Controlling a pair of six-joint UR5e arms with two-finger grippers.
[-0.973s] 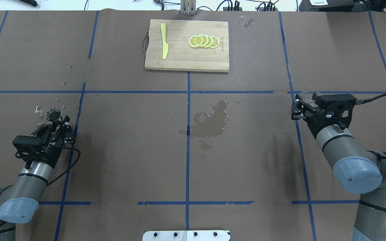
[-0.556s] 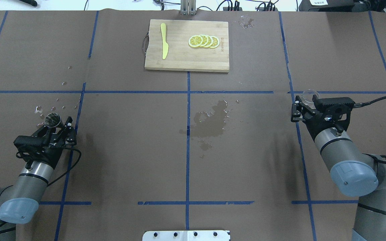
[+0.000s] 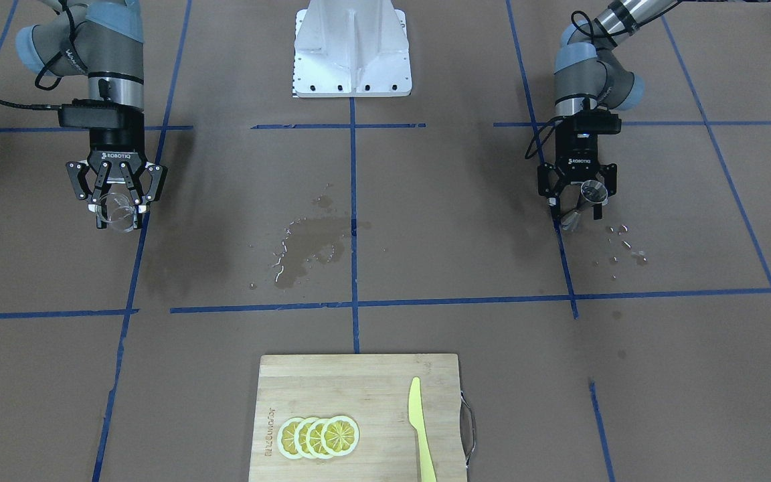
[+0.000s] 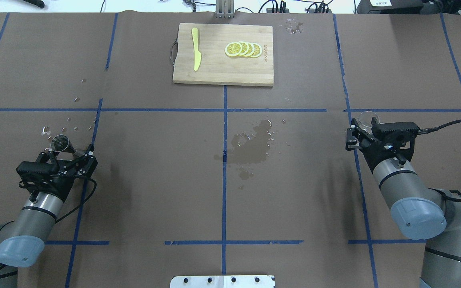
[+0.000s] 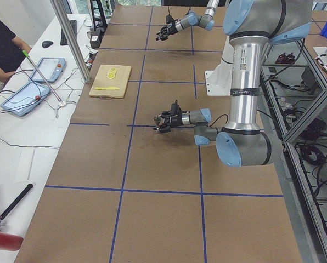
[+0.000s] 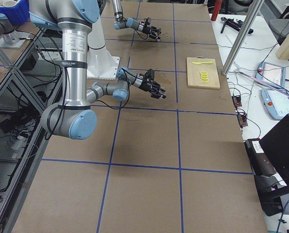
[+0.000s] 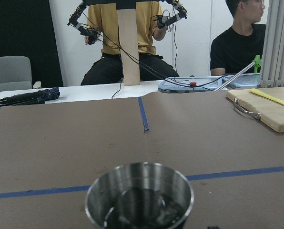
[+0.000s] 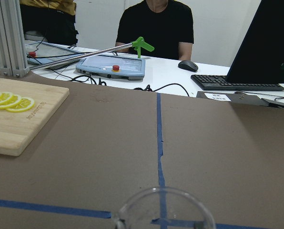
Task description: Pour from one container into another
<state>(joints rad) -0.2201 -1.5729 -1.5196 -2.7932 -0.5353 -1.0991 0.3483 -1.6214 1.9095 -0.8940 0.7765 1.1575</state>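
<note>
Brown paper covers the table, where the left gripper lets go of a metal cup and the right gripper clasps a clear glass, well apart, so the pouring looks over.

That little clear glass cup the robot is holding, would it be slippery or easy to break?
Probably both. The clear glass cup looks thin and smooth, so the right hand might let it slip. Water spilled on the table suggests wet surfaces. Squeezed hard or dropped, it would likely crack.
</note>
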